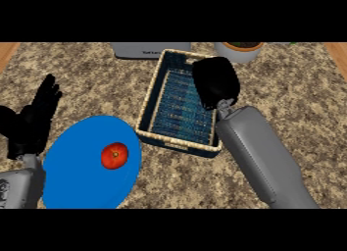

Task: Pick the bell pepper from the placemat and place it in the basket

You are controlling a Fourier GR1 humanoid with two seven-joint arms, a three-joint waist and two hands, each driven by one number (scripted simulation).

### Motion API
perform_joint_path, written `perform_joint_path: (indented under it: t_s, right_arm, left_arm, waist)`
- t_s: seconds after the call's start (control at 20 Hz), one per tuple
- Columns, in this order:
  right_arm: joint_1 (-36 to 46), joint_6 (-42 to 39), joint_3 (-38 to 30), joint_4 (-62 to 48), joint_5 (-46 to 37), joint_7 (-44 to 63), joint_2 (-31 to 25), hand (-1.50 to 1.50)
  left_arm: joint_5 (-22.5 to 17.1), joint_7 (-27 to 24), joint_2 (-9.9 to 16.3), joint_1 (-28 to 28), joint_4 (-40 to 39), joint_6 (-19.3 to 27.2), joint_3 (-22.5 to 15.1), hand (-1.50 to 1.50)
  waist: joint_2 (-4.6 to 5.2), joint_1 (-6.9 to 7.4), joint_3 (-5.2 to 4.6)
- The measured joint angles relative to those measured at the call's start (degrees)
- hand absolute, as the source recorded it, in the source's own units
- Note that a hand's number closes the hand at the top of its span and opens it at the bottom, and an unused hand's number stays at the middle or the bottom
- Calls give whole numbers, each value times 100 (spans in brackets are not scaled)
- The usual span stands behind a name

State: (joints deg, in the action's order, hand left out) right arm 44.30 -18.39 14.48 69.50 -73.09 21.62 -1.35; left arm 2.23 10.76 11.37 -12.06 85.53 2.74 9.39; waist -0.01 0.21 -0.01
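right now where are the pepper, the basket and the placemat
pepper [115, 156], head view, its red top
basket [153, 93], head view, left rim
placemat [75, 171], head view, bare blue part left of the pepper

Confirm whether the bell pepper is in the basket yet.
Not yet. The bell pepper lies on the blue placemat, outside the basket; the right robot hand hovers over the basket.

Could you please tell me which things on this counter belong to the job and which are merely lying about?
Job: red bell pepper, blue placemat, basket, right hand over the basket.
Lying about: pot, grey appliance, left hand resting open at left.
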Motion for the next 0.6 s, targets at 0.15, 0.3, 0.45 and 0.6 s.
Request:
perform_joint_path:
  t_s: [0.15,0.3,0.45,0.6]
  right_arm:
    - [-43,-124,35,-16,126,254,68,150]
    - [-92,-234,15,-101,105,464,95,150]
    - [-108,-254,-36,-181,149,670,85,-150]
    - [-193,-95,-47,-60,286,823,110,-150]
  left_arm:
    - [-7,-85,15,72,-3,-37,24,0]
    - [14,-76,-14,7,-62,-19,2,0]
    - [33,-124,8,-59,-161,-16,28,0]
    - [-24,-74,30,111,74,-82,41,0]
  waist:
    - [0,5,0]
    - [0,1,-1]
    - [2,0,0]
    - [-2,14,0]
